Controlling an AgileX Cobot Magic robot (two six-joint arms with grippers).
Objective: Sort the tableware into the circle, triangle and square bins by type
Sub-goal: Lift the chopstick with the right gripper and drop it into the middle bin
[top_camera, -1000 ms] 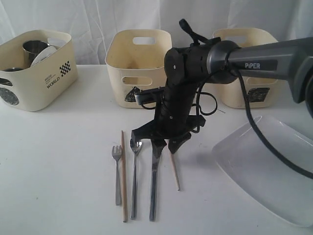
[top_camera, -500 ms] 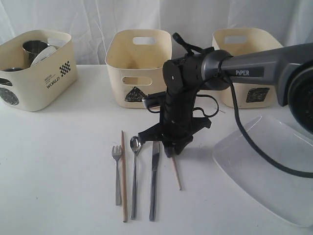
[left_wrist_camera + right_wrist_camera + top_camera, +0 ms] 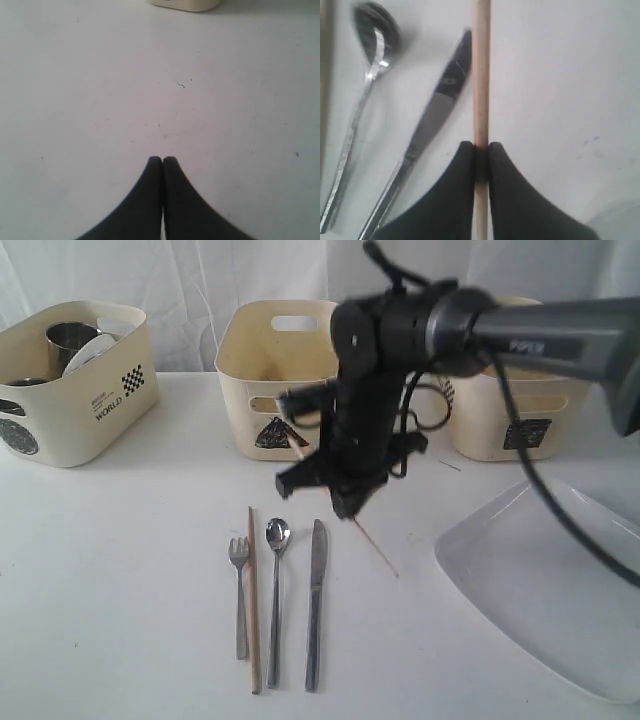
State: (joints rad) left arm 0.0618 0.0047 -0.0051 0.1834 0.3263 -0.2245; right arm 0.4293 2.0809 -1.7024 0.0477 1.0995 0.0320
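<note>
White curtain behind, white worktop [image 3: 120,560] in front, cream bins along the back. My right fingers [image 3: 455,200] are pinched shut on a chopstick [image 3: 375,548], which hangs slanting from them just right of the knife [image 3: 316,600]. The right wrist view shows the stick clamped squarely between them, with a long run of it sticking out ahead. Its low tip may be touching the worktop, but the arm is blurred and I can't say for sure. My left fingers [image 3: 142,200] are pressed together on nothing, over bare worktop.

Fork [image 3: 239,590], second chopstick [image 3: 253,600], spoon [image 3: 275,590] and knife lie side by side in a row. The plate [image 3: 540,590] sits well off to the right. The middle bin [image 3: 285,370], marked with a triangle, stands just behind the arm.

I judge the chopstick to be very light and stiff, so weight is no worry. It is thin, round and smooth, though, and a stick like that can swivel or slide in a two-point pinch. Held near the middle, as it looks here, either long free part would act as a lever if it caught on a bin rim. I'd keep the grip near the middle, firm but not hard. I'd take the second chopstick the same way, straight down across its width, well away from the fork beside it.
</note>
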